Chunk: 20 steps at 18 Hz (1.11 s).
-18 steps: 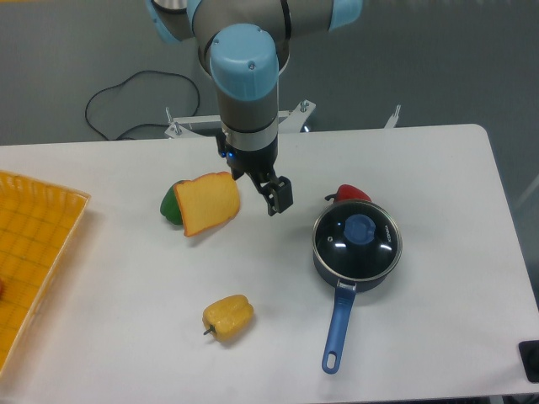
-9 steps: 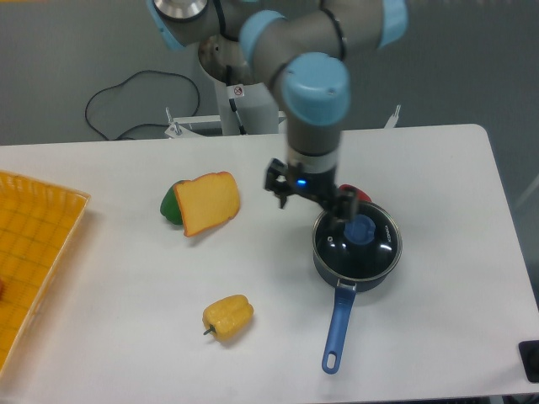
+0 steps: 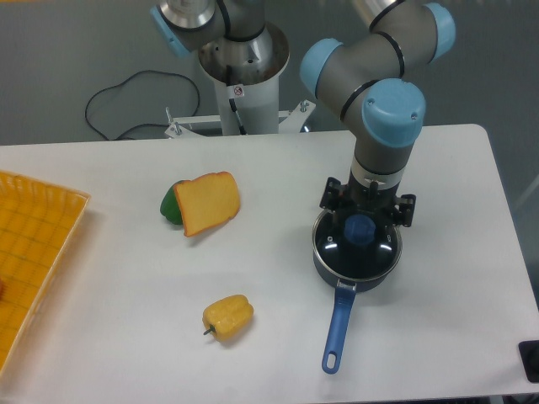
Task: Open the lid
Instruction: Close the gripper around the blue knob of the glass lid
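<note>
Dark pot with long blue handle (image 3: 337, 324) on the white surface (image 3: 438, 320), covered by the round transparent glass lid with blue centre knob (image 3: 360, 229); contents hidden. Two-finger gripper (image 3: 365, 210) directly above the knob, jaws spread either side. Orange mesh tray (image 3: 34, 244) far left. Nearby: yellow pepper (image 3: 227, 317), bread slice (image 3: 208, 202).

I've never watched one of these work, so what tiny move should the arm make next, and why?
Probably straight down, then close on the blue knob. The gripper hangs over the lid, which still sits on the pot, and grips nothing yet.
</note>
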Motion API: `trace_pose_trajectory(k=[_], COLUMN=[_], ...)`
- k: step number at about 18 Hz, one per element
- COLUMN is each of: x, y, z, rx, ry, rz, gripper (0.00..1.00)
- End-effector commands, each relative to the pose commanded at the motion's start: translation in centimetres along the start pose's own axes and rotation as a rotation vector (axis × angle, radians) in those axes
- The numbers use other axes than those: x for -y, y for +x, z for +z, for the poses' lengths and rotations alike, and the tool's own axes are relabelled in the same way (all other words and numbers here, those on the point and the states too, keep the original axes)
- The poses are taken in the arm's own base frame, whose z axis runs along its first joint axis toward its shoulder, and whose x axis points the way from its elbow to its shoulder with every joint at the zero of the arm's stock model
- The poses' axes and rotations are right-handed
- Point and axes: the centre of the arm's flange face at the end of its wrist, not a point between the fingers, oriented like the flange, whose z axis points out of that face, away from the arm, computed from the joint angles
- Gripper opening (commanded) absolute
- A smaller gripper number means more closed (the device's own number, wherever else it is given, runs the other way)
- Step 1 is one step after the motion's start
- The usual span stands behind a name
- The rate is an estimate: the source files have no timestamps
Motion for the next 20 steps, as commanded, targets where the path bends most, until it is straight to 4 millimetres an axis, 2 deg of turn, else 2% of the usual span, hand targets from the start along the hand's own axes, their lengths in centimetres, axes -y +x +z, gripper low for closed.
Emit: trace_pose_trajectory(k=[7, 9, 20], x=[0.4, 0.1, 0.5], y=[1.1, 1.9, 2.5], z=[1.4, 2.7, 5.1], rx=[-0.004, -0.026, -0.056], ry=[-0.019, -0.036, -0.053], rz=[0.009, 0.013, -0.049], gripper=[1.00, 1.00, 1.00])
